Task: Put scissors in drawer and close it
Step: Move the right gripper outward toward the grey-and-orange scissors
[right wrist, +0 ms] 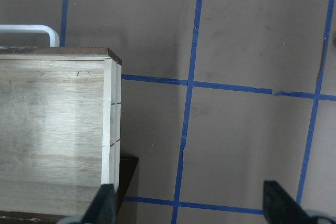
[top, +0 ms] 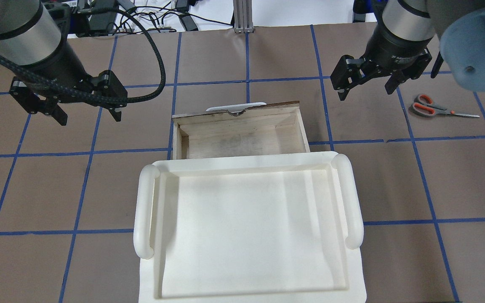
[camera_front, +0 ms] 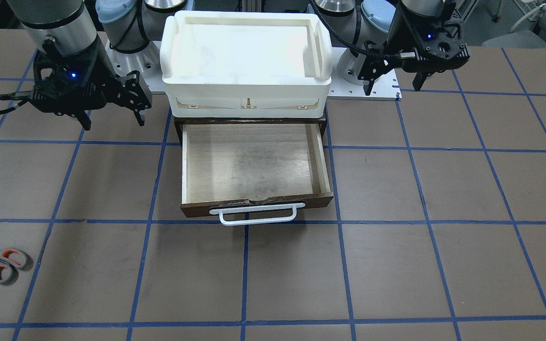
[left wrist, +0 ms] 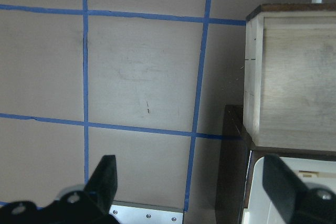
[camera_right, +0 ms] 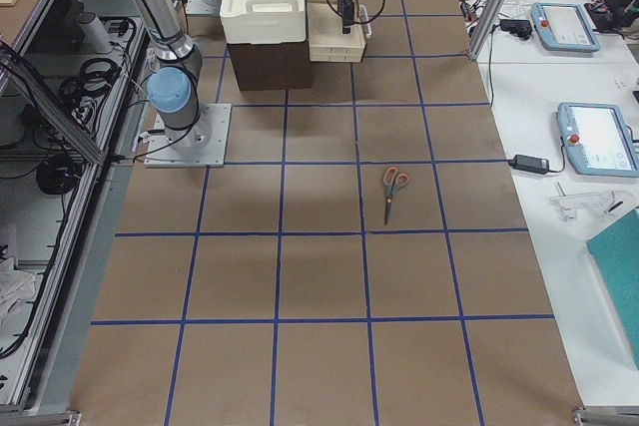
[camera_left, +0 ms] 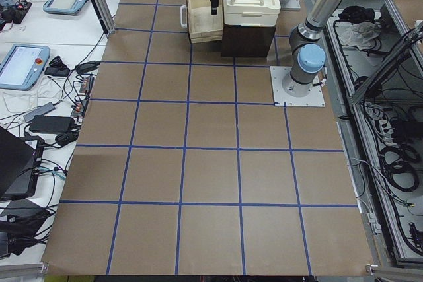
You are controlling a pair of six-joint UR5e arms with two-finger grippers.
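Observation:
The scissors [top: 432,107], grey handles lined orange, lie flat on the table to the right of my right gripper; they also show in the front view [camera_front: 3,263] and the right side view [camera_right: 392,190]. The drawer [camera_front: 249,161] stands pulled open and empty, its white bar handle [camera_front: 258,215] facing away from me. My left gripper [top: 90,118] is open and empty, hovering left of the drawer [left wrist: 294,77]. My right gripper [top: 365,92] is open and empty, hovering right of the drawer [right wrist: 52,129], between it and the scissors.
A white plastic bin [top: 246,162] sits on top of the dark cabinet that holds the drawer. The brown table has a blue tape grid. Each arm's base plate stands beside the cabinet.

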